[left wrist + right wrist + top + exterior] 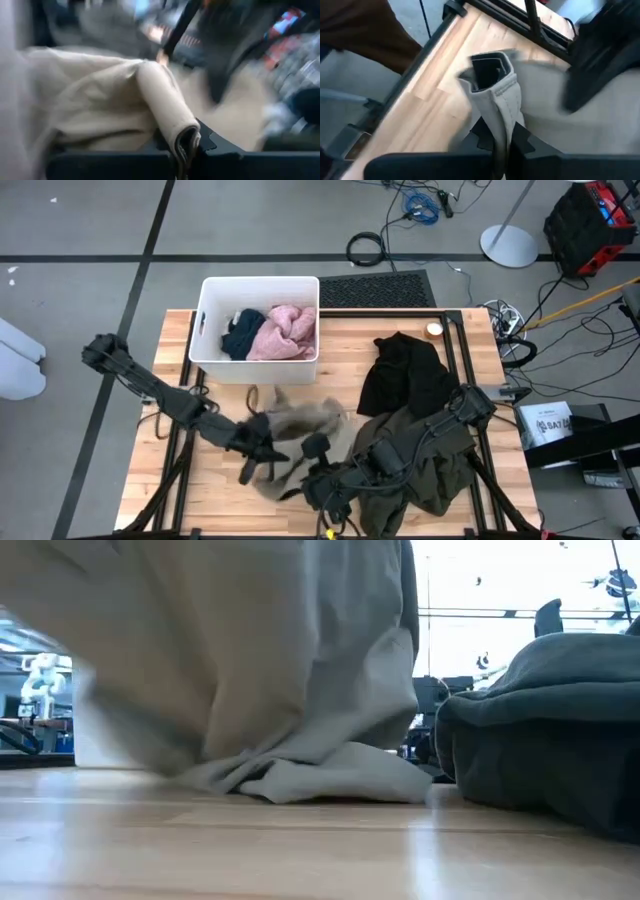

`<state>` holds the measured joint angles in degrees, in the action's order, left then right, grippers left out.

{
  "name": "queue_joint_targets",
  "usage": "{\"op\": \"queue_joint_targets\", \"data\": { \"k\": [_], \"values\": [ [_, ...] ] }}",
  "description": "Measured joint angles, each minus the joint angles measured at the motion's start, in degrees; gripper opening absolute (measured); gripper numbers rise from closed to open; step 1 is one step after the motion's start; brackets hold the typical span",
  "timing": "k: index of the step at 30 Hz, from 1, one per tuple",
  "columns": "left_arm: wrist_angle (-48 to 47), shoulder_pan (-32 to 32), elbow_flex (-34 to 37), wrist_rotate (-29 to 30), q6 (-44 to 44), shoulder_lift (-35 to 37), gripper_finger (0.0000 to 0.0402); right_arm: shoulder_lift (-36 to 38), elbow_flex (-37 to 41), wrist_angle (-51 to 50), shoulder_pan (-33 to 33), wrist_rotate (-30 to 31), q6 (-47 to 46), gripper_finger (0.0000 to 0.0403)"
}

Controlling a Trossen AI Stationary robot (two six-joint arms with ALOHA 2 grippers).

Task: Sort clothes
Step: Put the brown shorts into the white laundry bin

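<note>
**Lifting the khaki between two arms**

Both grippers were clamped on folded edges of the tan khaki garment (300, 425) at the table's front centre: left gripper (186, 150), right gripper (501, 145). Soft, light cloth drooped and bunched; pinching doubled hems looked secure.

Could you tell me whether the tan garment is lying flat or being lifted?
Lifted: both grippers' jaws are shut on the tan garment, which hangs bunched above the table.

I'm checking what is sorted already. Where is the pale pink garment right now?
In the high view, the pale pink garment lies inside the white bin at the table's far left, beside the navy blue garment.
</note>
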<state>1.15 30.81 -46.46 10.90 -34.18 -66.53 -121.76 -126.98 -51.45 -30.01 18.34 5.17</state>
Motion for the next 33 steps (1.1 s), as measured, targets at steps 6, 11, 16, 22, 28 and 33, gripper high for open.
{"op": "queue_joint_targets", "data": {
  "k": [6,11,16,22,28,33],
  "values": [
    [5.8,-0.01,0.0,-7.35,0.4,-5.98,0.0013,-0.19,0.0,0.54,0.12,4.85,-0.21,0.0004],
    [10.21,-0.11,-0.2,-10.23,3.01,-6.01,0.0013,-0.17,-0.02,-0.96,-0.12,7.05,-0.9,0.0006],
    [9.18,-0.02,-0.35,-11.41,3.15,-5.92,0.0013,-0.21,-0.02,-1.83,-0.01,7.19,-1.48,0.0014],
    [8.39,0.45,-0.37,-14.92,3.38,-5.85,0.0013,-0.26,0.0,-2.53,0.03,11.57,-3.63,0.0032],
    [7.5,0.73,-0.48,-15.49,3.59,-5.83,0.0013,-0.28,0.04,-3.11,0.46,10.33,-4.22,0.007],
    [5.72,0.09,-0.48,-13.62,3.47,-5.83,0.0013,-0.28,0.04,-2.8,1.12,4.2,-5.88,0.0142]
  ]
}}
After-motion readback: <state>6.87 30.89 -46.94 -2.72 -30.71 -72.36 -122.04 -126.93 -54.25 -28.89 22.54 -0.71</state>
